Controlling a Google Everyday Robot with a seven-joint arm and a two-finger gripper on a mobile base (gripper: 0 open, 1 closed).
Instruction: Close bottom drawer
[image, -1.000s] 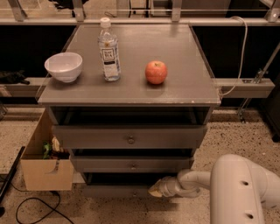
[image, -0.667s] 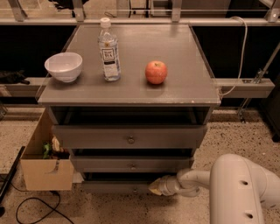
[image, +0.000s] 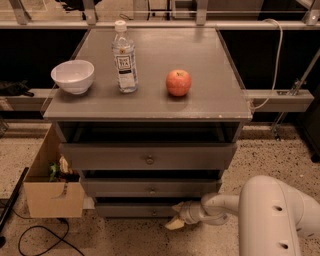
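Note:
The grey wooden cabinet (image: 150, 102) stands in the middle of the camera view with three drawers. The bottom drawer (image: 127, 210) is the lowest narrow grey front; it sticks out a little, with a dark strip showing above it. My gripper (image: 176, 215) is low at the right, at the end of the white arm (image: 272, 215), and reaches left. It is open and holds nothing. Its upper fingertip (image: 178, 205) is against the bottom drawer's front, right of the drawer's centre.
On the cabinet top stand a white bowl (image: 73, 76), a water bottle (image: 124, 57) and a red apple (image: 178, 82). A cardboard box (image: 50, 185) with items sits on the floor at the left, and black cables (image: 35, 235) lie in front of it.
My gripper has opened wider at the bottom drawer's front. The drawer front has moved further in.

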